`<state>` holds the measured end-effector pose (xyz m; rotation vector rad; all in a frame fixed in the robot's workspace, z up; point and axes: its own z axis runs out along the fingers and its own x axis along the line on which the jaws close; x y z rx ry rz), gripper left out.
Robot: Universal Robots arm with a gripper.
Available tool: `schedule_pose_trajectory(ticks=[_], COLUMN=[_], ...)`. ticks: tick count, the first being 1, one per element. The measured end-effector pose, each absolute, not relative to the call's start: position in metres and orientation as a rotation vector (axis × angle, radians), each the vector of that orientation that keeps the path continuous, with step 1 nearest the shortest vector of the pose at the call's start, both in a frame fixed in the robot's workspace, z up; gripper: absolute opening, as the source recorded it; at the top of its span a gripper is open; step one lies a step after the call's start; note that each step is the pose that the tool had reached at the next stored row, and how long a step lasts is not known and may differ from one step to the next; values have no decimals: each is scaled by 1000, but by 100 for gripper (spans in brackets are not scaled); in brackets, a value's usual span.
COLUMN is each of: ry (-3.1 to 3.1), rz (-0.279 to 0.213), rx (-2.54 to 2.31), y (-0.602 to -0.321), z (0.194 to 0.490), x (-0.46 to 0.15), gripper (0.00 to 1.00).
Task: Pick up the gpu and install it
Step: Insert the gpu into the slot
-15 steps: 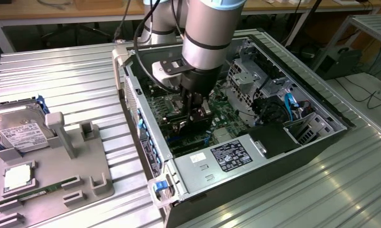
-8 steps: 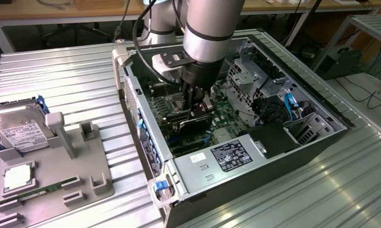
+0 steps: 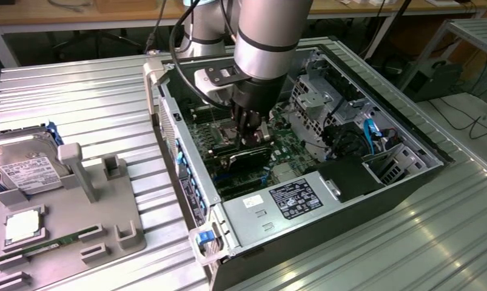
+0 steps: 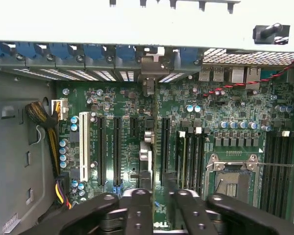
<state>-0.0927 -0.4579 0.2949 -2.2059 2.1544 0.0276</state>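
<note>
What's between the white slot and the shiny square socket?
In the wrist view, the gpu stands on edge among black slots, between the white slot and the socket.

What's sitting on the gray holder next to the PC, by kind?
hard drive: 1
square silver chip: 1
green memory stick: 1
Total: 3

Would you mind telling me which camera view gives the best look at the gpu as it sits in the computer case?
The wrist view: the gpu stands edge-on in a motherboard slot, between the gripper fingers, its bracket reaching the case's rear wall. In the exterior view the gpu is a dark slab below the gripper, partly hidden by the arm.
</note>
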Motion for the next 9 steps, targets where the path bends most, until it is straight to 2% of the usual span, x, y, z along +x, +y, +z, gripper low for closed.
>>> schedule_pose_trajectory(ticks=[3, 9], ry=[2154, 2154], rz=[28, 28], rx=[-2206, -2206], y=[-458, -458], z=[295, 295], x=[-93, -93], gripper=[11, 11])
